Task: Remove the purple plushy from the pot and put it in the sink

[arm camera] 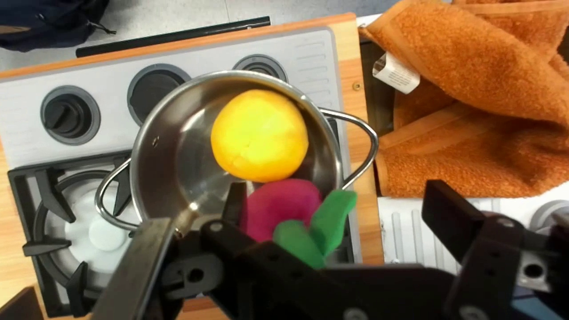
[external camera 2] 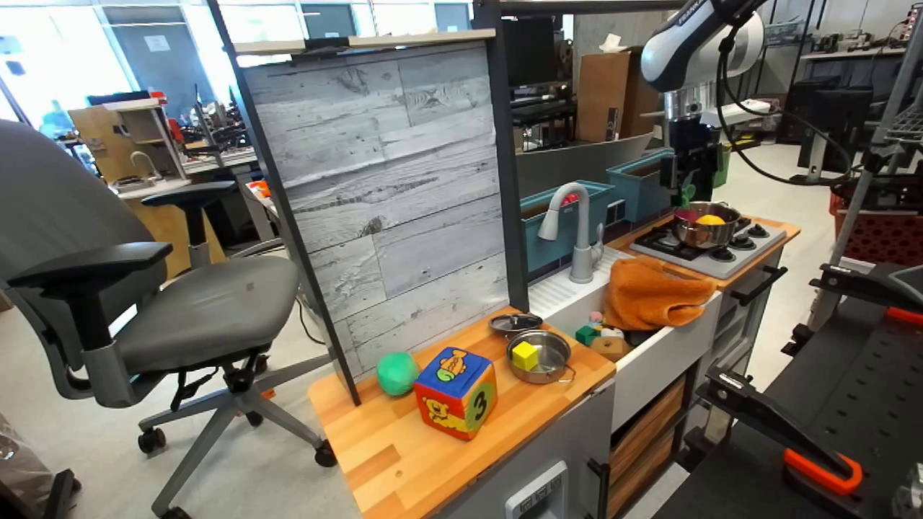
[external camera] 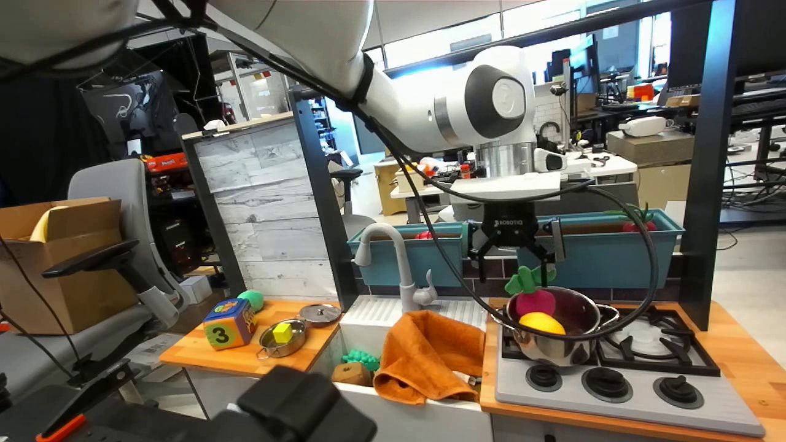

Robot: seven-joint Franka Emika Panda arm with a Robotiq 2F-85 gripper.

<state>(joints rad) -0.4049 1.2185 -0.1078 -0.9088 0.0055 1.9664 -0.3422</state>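
Note:
The purple plushy [external camera: 535, 302] with green leaves leans at the pot's edge, beside a yellow round toy; it also shows in an exterior view [external camera 2: 686, 215] and the wrist view [arm camera: 284, 202]. The steel pot [external camera: 543, 351] stands on the stove; its rim shows in the wrist view [arm camera: 138, 149]. My gripper [external camera: 513, 275] is open above the pot's faucet side. In the wrist view the gripper [arm camera: 336, 200] has one finger close beside the plushy, contact unclear, and the other apart over the ribbed drainboard. The sink [external camera 2: 660, 357] is partly hidden under an orange towel.
The orange towel [external camera: 424, 356] drapes over the sink, which holds several toys. The arched faucet [external camera: 396, 245] rises behind it. Teal tubs [external camera: 602, 261] hang behind the stove. A small pan [external camera 2: 551, 364], lid and toy cube [external camera 2: 456, 393] sit on the far counter.

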